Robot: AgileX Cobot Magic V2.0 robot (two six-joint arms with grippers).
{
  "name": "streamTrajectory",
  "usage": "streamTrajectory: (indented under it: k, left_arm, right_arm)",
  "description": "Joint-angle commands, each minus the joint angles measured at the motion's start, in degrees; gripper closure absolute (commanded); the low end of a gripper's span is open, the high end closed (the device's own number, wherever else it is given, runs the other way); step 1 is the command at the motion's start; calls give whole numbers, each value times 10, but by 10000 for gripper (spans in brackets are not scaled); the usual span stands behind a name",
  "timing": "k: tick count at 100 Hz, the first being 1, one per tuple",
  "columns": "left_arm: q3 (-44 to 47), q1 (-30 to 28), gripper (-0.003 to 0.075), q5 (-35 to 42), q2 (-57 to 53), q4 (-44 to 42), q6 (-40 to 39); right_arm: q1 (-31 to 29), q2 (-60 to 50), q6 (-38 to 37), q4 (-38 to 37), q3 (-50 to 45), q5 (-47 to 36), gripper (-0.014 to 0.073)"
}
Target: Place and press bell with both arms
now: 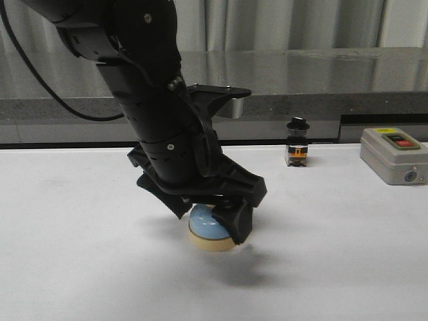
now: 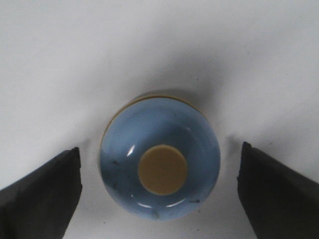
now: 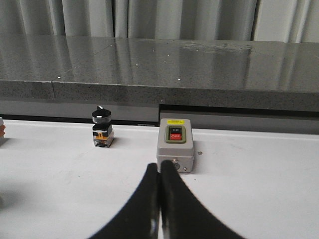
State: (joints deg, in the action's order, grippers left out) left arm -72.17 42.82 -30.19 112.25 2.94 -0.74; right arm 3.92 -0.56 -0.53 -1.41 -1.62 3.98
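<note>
The bell (image 1: 208, 232) stands upright on the white table, a light-blue dome on a cream base. From the left wrist view its dome (image 2: 159, 167) shows with the cream button in the middle. My left gripper (image 1: 210, 217) (image 2: 160, 167) hangs low over it, open. One black finger stands on each side of the dome, and white table shows between each finger and the bell. My right gripper (image 3: 160, 168) is shut with nothing in it, pointing at the grey box; it is out of the front view.
A grey box with a red button (image 1: 394, 155) (image 3: 175, 144) sits at the table's far right. A small black-knobbed switch (image 1: 297, 150) (image 3: 102, 130) stands near the back edge. A grey stone ledge (image 1: 321, 73) runs behind the table.
</note>
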Motion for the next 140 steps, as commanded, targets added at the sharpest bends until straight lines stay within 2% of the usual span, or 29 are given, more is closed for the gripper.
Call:
streamTrajectory:
  k: [1,25,45,87,111,125,132,140]
  left_arm:
    - [-15,5,113,24,-39,6,-4]
    - [-14,-10,113,31,-112,5,-4]
    - [16,-64,113,49,-208,5,-4]
    - [213,-209,113,136,-472,5,-5]
    - [328,-239,115,171,-615,7,-7]
    - [391,-239,188,186,-690,10,-7]
    - [417,-239,262,189,-725,10,-7]
    - [437,-239,388,189,-758,10,-7]
  right_arm:
    - [-4,-11,5,2,9,-50,654]
    - [-4,-11,5,2,9,-50,654]
    - [-4,-11,5,2,9,-50,654]
    - [-4,-11,5,2,9,-50,654]
    - [-4,-11,5,2,9,-50,654]
    - [-4,-11,5,2,9,-50,654]
    - [-4,-11,5,2,9,-50,654]
    - [-4,-11,5,2,9,-50,654]
